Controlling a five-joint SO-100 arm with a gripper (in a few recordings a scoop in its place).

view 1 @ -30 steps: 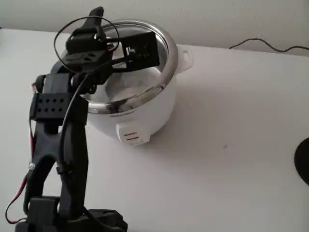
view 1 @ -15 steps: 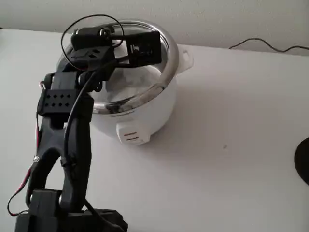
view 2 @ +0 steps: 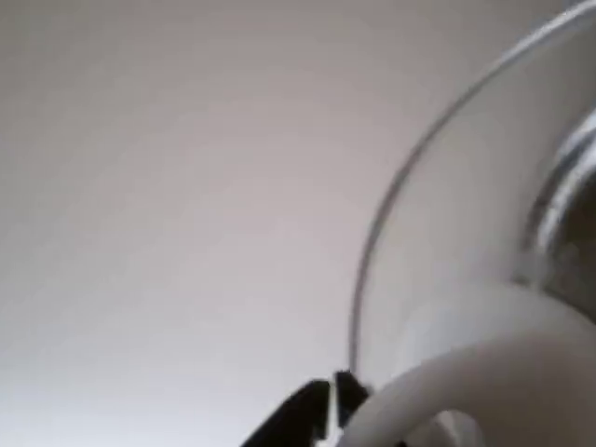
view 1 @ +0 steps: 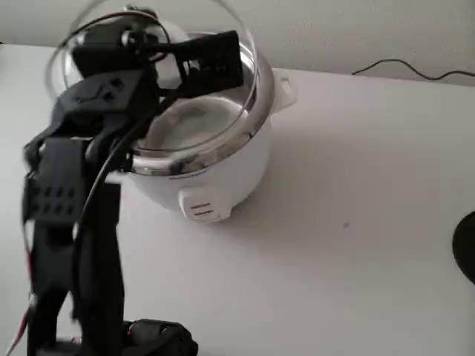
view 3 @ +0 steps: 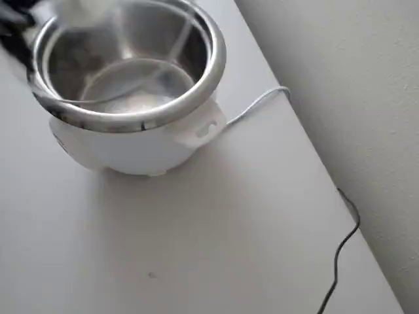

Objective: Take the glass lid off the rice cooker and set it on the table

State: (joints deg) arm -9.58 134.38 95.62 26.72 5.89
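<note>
Gripper closed on the white knob of the glass lid, judging by how the lid hangs tilted at the cooker's 10 o'clock in the fixed view, lifted clear to expose the steel bowl. The rice cooker stands on the table; open surface at 4 o'clock suits set-down

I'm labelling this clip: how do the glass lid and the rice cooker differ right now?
The glass lid is clear, tilted and lifted; the rice cooker is opaque white, upright on the table. The lid hangs from the gripper; the cooker stands free, its steel bowl open. Both are round.
</note>
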